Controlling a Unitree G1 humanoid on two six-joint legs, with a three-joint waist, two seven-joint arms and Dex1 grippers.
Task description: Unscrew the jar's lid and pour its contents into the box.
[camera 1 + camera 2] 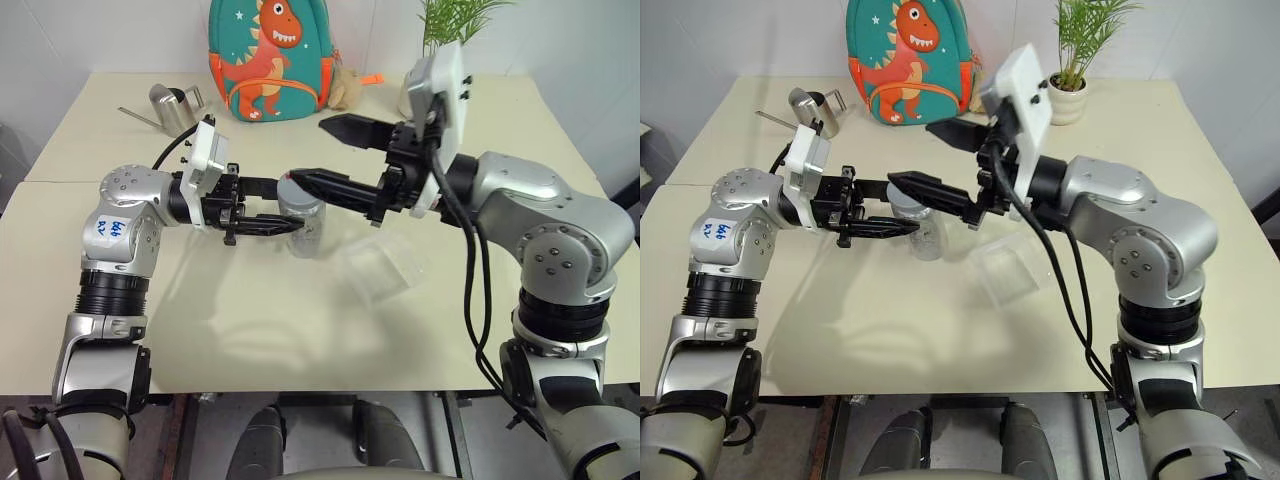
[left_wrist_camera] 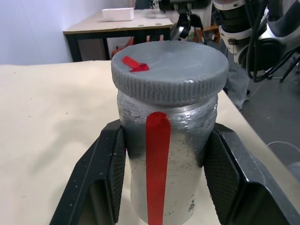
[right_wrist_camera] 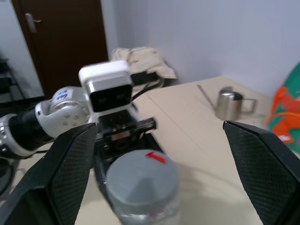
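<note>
Clear, shallow, rounded-square plastic box (image 1: 382, 268) lying on the beige tabletop (image 1: 300, 340), nearer its front edge than the jar. Left gripper (image 1: 268, 208), pointing level toward the right, clenched on the small silver cylindrical jar (image 2: 165, 168) with red stripe, held upright above mid-tabletop. Round grey ribbed lid (image 2: 169, 70) seated on the jar. Right gripper (image 1: 335, 155), pointing left, spread wide, one finger near the lid.

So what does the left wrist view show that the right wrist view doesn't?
Left wrist view: the left end effector shut on the jar, with a red stripe down its side.

Right wrist view: the right end effector open wide near the lid without touching it, and the watering can behind.

Both: the grey lid still on, with its red mark.
</note>
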